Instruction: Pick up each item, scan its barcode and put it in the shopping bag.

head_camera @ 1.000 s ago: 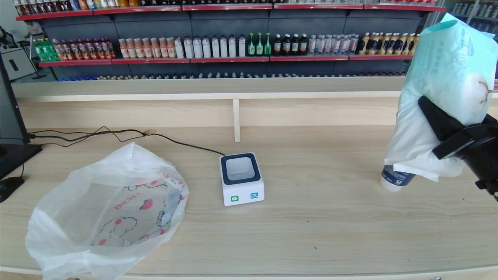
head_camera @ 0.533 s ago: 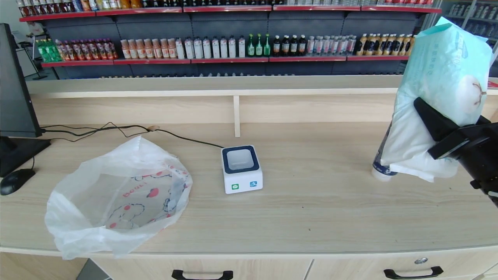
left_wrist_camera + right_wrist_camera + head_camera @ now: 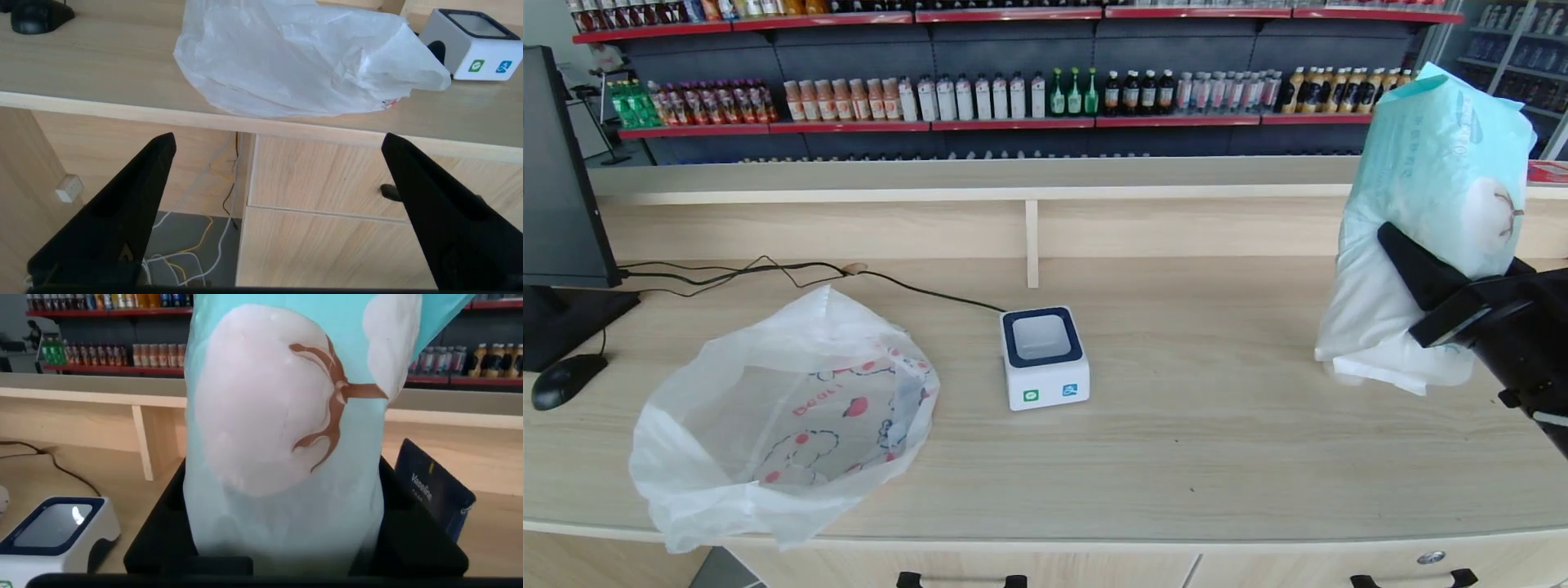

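Observation:
My right gripper (image 3: 1433, 298) is shut on a tall soft pack of tissues (image 3: 1429, 204), pale teal and white, held upright above the counter's right side. In the right wrist view the pack (image 3: 286, 433) sits between the black fingers (image 3: 163, 531). The white barcode scanner (image 3: 1044, 357) stands mid-counter, well left of the pack, its window facing up. An open white shopping bag (image 3: 776, 416) with red prints lies at the front left. My left gripper (image 3: 278, 220) hangs open and empty below the counter's front edge, under the bag (image 3: 302, 57).
A dark blue container (image 3: 429, 494) stands on the counter behind the pack. A monitor (image 3: 564, 180), a mouse (image 3: 564, 380) and a black cable (image 3: 768, 273) occupy the left rear. A raised wooden ledge (image 3: 1029, 192) backs the counter. Drawers (image 3: 327, 212) face the left gripper.
The head camera has shifted. Against the scanner, my right gripper has carried the pack a little left, and the pack now hides the blue container in the head view.

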### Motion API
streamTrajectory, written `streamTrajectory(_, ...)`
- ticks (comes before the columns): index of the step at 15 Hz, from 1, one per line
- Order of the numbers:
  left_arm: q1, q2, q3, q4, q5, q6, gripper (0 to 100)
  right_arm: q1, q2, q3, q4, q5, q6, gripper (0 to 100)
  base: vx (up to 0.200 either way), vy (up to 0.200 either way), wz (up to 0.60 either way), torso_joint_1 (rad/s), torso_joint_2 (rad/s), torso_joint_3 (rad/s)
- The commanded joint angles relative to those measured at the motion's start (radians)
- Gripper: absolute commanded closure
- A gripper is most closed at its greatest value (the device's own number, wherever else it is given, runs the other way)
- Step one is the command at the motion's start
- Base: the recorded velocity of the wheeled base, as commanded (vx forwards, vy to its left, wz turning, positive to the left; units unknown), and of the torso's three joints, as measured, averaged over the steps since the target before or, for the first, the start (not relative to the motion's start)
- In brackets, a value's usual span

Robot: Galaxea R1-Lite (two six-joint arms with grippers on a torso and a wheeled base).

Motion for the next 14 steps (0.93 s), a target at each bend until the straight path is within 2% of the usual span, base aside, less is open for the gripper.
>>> streamTrajectory(1, -0.001, 0.000, 0.000, 0.000, 0.001, -0.001, 0, 0.011, 0.003, 0.000, -0.003, 0.002, 0.001, 100, 0.000, 0.200, 0.00, 0.027, 0.01, -0.002)
streamTrajectory(4, -0.001, 0.000, 0.000, 0.000, 0.001, -0.001, 0, 0.050, 0.004, 0.000, -0.003, 0.002, 0.001, 100, 0.000, 0.200, 0.00, -0.002, 0.00, 0.004)
streamTrajectory(14, 0.001, 0.000, 0.000, 0.000, 0.001, -0.004, 0, 0.057, 0.061, -0.035, -0.003, 0.004, 0.003, 100, 0.000, 0.200, 0.00, 0.002, 0.00, 0.002)
